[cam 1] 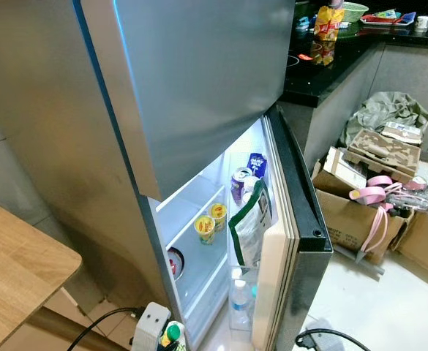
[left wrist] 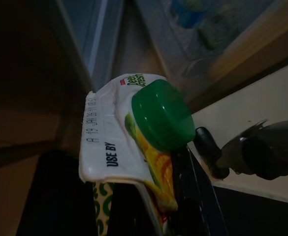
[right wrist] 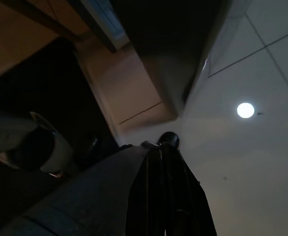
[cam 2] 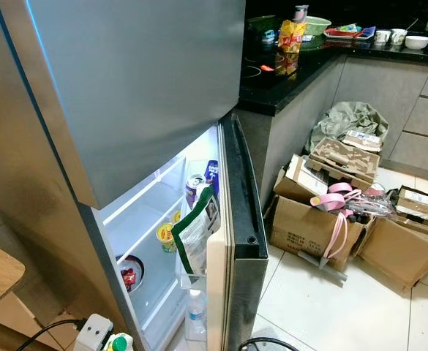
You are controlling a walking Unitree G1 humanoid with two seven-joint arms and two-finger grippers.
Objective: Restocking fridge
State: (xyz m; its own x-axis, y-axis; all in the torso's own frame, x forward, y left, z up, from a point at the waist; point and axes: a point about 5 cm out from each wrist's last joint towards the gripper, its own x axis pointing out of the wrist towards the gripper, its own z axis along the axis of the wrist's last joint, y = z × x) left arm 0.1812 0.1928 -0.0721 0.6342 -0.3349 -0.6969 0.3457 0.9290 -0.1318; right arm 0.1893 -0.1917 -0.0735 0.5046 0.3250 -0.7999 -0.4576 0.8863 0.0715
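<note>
Left gripper (left wrist: 183,196): black fingers, dark, matte, at frame bottom. Right gripper (right wrist: 167,142): long black fingers w/ rounded tip, bottom centre. Silver-grey arm segment w/ metal bracket (left wrist: 262,155), right edge of left wrist view. Black cable (cam 1: 100,322), lower left.

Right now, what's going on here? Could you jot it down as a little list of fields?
Fridge: lower door open, light on inside.
Door shelf: a can, a blue carton, a green-edged pouch, a water bottle lower down.
Inner shelf: two yellow cups.
Left hand: holding a juice carton with a green cap, low in front of the fridge.
Right hand: hanging idle, fingers together.
Floor at right: cardboard boxes with clutter.
Counter: dark, with a yellow snack bag and dishes.
</note>
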